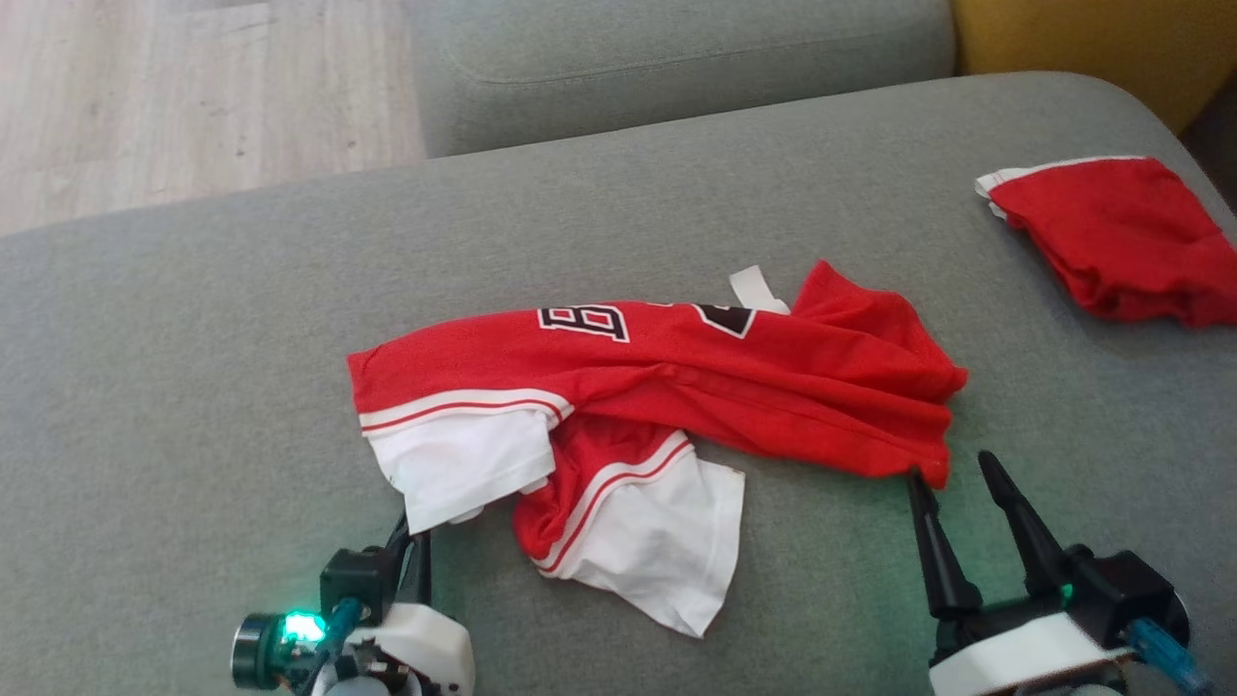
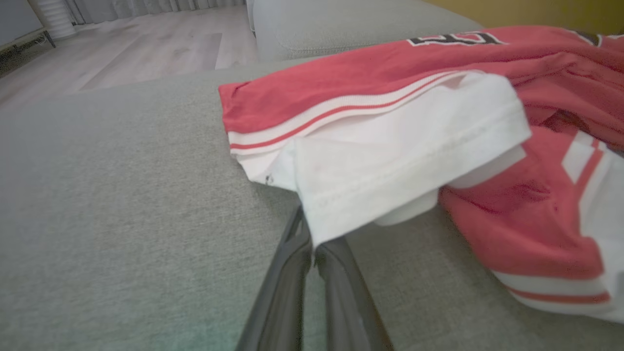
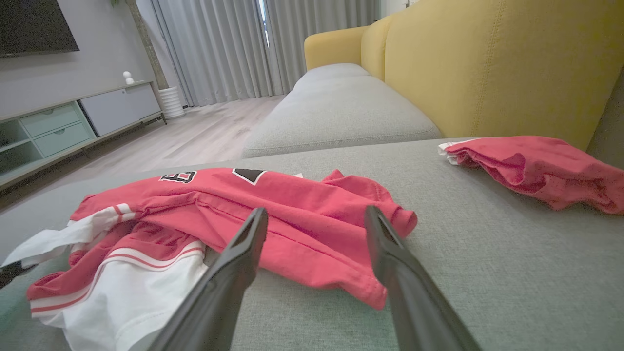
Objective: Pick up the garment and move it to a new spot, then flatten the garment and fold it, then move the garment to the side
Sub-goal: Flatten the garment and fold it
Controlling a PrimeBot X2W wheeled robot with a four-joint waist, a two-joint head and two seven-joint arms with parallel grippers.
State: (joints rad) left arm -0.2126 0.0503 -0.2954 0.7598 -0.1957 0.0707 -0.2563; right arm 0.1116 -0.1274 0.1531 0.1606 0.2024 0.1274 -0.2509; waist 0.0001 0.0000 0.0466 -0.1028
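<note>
Left gripper [image 2: 312, 246] grips the garment [image 1: 734, 387] by its white sleeve edge — right gripper [image 1: 950, 466] spread at red hem.

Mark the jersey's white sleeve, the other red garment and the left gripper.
white sleeve [image 2: 404, 156]: left wrist view, middle of the white panel.
other red garment [image 1: 1121, 232]: head view, its red centre.
left gripper [image 2: 313, 248]: left wrist view, fingertips at sleeve corner.

Domestic living room. A grey upholstered sofa seat [image 3: 341, 112] with a yellow backrest [image 3: 487, 68] ran along one side. Pale wood-plank floor [image 3: 209, 131] lay beyond it. Floor-length grey curtains [image 3: 219, 48] hung at the far end. A dark screen, apparently a television [image 3: 34, 24], was mounted on the wall above a low cabinet [image 3: 73, 122] with drawers and open shelves.
</note>
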